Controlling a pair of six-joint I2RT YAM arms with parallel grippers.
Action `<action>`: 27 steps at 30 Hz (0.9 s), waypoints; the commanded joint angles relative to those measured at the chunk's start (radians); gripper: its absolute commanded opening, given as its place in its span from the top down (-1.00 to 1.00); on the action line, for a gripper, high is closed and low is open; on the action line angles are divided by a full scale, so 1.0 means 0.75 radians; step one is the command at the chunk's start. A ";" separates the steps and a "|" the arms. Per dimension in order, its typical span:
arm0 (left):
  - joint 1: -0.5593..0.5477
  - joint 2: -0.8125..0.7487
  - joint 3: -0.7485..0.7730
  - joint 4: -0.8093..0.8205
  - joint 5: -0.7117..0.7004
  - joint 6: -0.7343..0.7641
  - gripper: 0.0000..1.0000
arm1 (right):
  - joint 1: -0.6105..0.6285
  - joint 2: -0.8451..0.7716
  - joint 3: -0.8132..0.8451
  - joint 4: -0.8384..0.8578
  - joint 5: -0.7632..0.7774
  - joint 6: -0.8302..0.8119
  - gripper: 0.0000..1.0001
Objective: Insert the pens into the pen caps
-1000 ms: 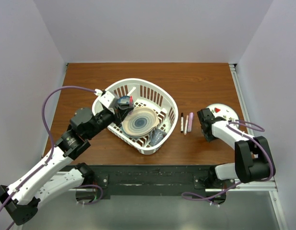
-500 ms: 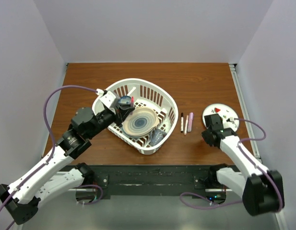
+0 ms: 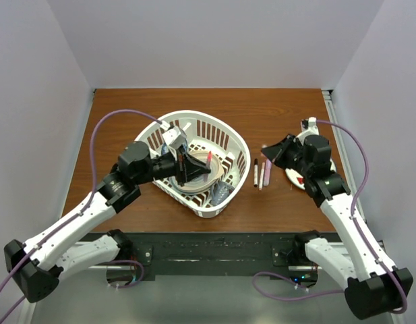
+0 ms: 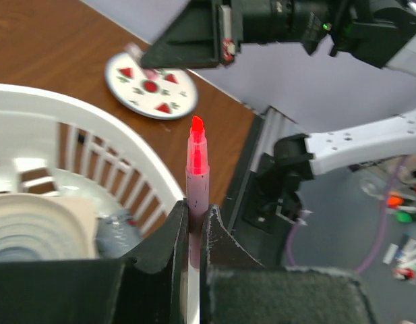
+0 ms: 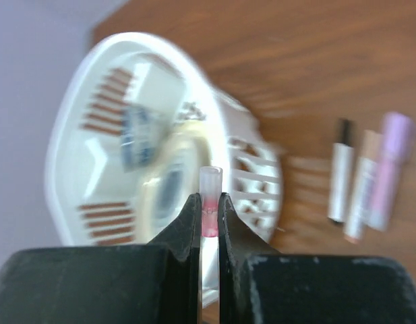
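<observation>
My left gripper (image 3: 194, 167) is shut on a pen (image 3: 208, 159) with a pink-and-white barrel and a bare red tip, held above the white basket (image 3: 243, 147) and pointing up. In the left wrist view the pen (image 4: 196, 177) sticks out beyond my left gripper (image 4: 194, 217). My right gripper (image 3: 267, 152) is shut on a short pink, clear-ended pen cap (image 5: 210, 190) and faces left; the cap's open end pokes past my right gripper (image 5: 208, 206). Pen tip and cap are apart. Three more pens (image 3: 261, 174) lie side by side on the table between basket and right arm.
The basket holds a striped plate (image 3: 202, 181) and a small blue-grey cup (image 3: 221, 192). A white plate with red shapes (image 3: 325, 159) lies at the right, partly under the right arm; it also shows in the left wrist view (image 4: 150, 86). The loose pens show in the right wrist view (image 5: 365, 181).
My left gripper has swung right over the basket, with the pen still pointing up. My right arm has lifted off the plate area and moved up and left, turning to face the pen.
</observation>
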 commanded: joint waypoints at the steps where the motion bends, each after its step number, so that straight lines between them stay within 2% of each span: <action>1: -0.094 0.048 -0.057 0.252 0.184 -0.228 1.00 | 0.155 -0.007 0.098 0.381 -0.330 -0.028 1.00; 4: -0.135 0.083 -0.075 0.389 0.209 -0.332 1.00 | 0.276 -0.028 0.112 0.518 -0.303 -0.018 1.00; 9: -0.137 0.134 -0.086 0.588 0.258 -0.510 1.00 | 0.328 -0.073 0.088 0.714 -0.289 0.063 1.00; 19: -0.135 0.210 -0.098 0.723 0.231 -0.625 1.00 | 0.346 -0.163 -0.031 0.917 -0.334 0.203 1.00; 27: -0.135 0.277 -0.088 0.821 0.244 -0.672 1.00 | 0.356 -0.163 -0.037 0.921 -0.348 0.203 1.00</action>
